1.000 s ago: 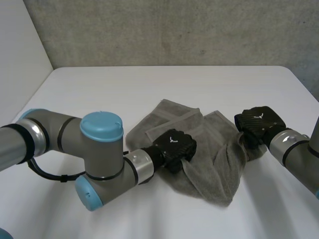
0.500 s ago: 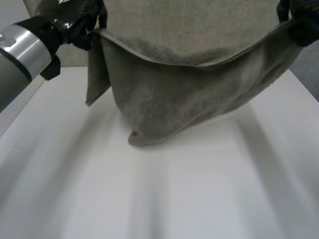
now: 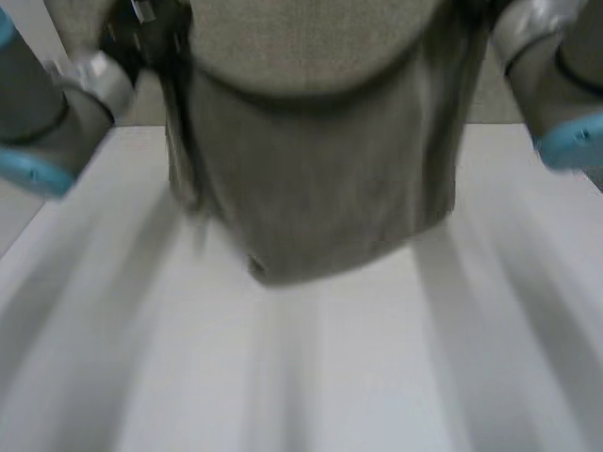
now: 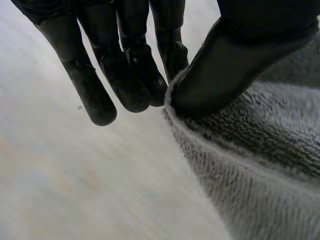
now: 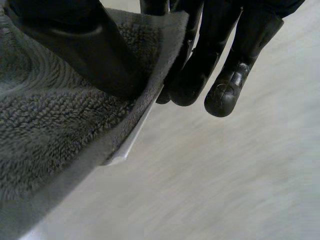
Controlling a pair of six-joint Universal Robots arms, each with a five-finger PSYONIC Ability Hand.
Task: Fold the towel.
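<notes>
- The left hand (image 4: 125, 60) holds the towel (image 4: 260, 165) by a thin margin. Its thumb presses the very rim of the cloth against the side of its nearly straight fingers, so the hem could slide out from under the thumb if the arm swings or jerks.
- The right hand (image 5: 210, 55) has a deeper bite. Its thumb lies across the pile and its fingers back the cloth from behind, with a corner poking out past the fingertips. The two grips are uneven, so the left side would probably drop first and leave the towel dangling from the right hand alone.
- Below both hands the towel hangs in a loose, doubled sag, not a flat sheet, and its lowest point sits off-centre, toward the left hand. Laid down like this, it would likely land creased or skewed.
- Under the palms lies the white table (image 3: 330, 377). Whether the lowest fold touches it cannot be told.
- Both arms are raised high, the left arm (image 3: 47, 104) and right arm (image 3: 556, 85) set wide apart. The hands point about level, tipped slightly upward, over the table, with the top edge of the towel slung between them.
</notes>
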